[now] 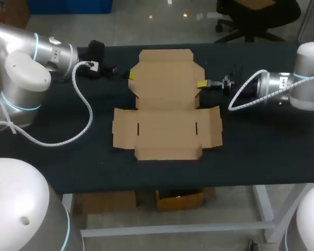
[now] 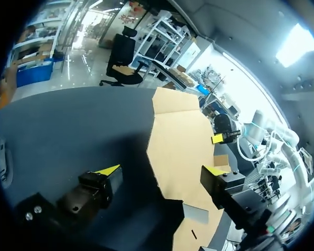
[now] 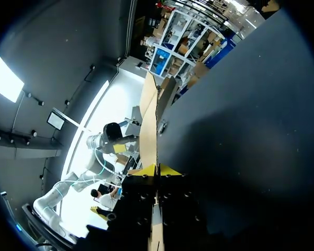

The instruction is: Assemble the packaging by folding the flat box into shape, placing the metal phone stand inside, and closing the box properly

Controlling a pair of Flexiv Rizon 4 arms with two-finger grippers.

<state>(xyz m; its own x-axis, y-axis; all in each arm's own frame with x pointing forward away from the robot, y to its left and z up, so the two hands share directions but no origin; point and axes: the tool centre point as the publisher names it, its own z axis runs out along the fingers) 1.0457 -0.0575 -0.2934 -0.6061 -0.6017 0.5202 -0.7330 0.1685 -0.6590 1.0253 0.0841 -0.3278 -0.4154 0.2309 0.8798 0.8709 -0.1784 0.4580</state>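
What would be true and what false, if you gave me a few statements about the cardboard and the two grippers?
1. The cardboard box is held flat and unfolded above the table. True.
2. The right gripper is shut on the box's edge. True.
3. The left gripper is clamped shut. False: its fingers stand wide apart, at the box's opposite edge.
4. The box is already folded up and closed. False: every flap is spread flat, and nothing lies on it.

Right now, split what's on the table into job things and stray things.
Job: flat cardboard box; right jaws shut on its edge; left jaws open at the opposite edge.
Just there: black table; left arm's white cable lying across it.
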